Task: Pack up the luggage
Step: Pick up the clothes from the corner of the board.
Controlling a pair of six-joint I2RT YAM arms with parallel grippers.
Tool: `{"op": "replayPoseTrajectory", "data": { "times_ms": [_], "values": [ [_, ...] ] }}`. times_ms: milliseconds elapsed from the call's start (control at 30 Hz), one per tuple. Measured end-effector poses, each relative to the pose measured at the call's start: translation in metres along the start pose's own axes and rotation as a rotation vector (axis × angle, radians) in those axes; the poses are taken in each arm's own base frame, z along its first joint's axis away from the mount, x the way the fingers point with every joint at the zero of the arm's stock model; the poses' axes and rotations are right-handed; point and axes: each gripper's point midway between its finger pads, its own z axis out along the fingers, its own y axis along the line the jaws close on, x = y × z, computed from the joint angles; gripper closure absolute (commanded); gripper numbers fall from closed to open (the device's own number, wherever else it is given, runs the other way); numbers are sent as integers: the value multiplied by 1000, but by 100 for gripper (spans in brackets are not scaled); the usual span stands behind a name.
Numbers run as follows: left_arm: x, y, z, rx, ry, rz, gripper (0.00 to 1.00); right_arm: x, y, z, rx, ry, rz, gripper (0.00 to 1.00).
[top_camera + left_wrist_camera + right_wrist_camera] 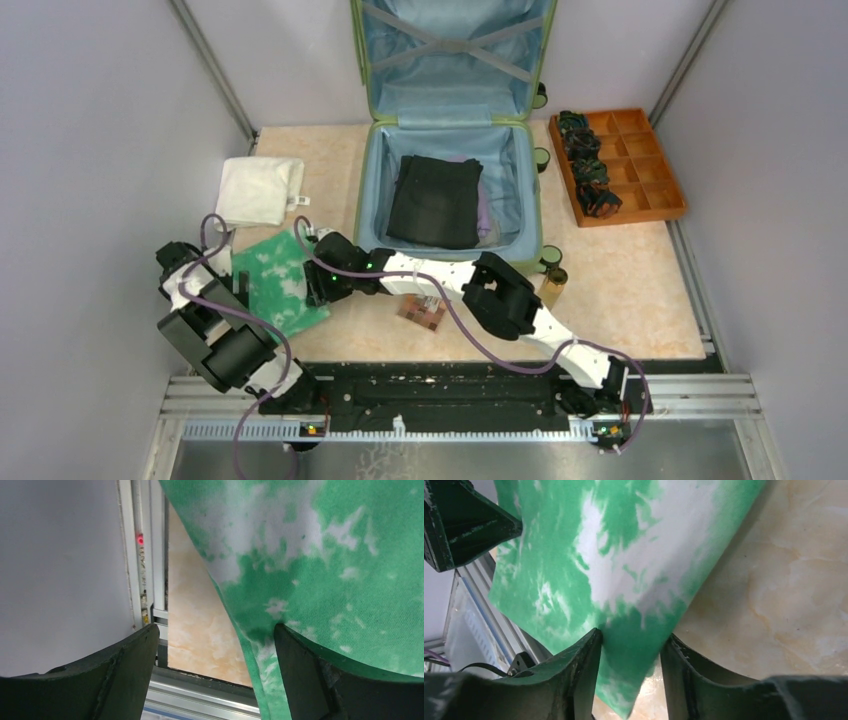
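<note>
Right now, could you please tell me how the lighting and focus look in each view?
Top external: even light, soft shadows, luggage and green tie-dye cloth sharp. Left wrist: cloth weave visible, left gripper underexposed, nearly black. Right wrist: cloth's white patches washed out, right gripper dark.

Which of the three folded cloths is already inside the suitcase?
The black one, lying in the suitcase. The white one and the green-and-white one lie on the table left of it.

no legible txt, no labels or brands, no nos.
</note>
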Motion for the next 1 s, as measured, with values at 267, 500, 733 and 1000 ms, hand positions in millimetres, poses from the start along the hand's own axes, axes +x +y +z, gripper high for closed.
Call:
{"op": "replayPoseTrajectory", "data": {
  "times_ms": [267,500,733,1000],
  "values": [
    [-3,8,5,-38,-10,7,10,0,2,0,7,6,5,84],
    [-4,10,6,-47,-18,17,10,2,6,0,6,4,-8,100],
    [-12,8,4,30,14,0,1,-14,19,-20,10,-39,-45,100],
    [-17,-13,-4,174,42,-31,1,-5,28,-87,38,-72,-76,99]
  ]
}}
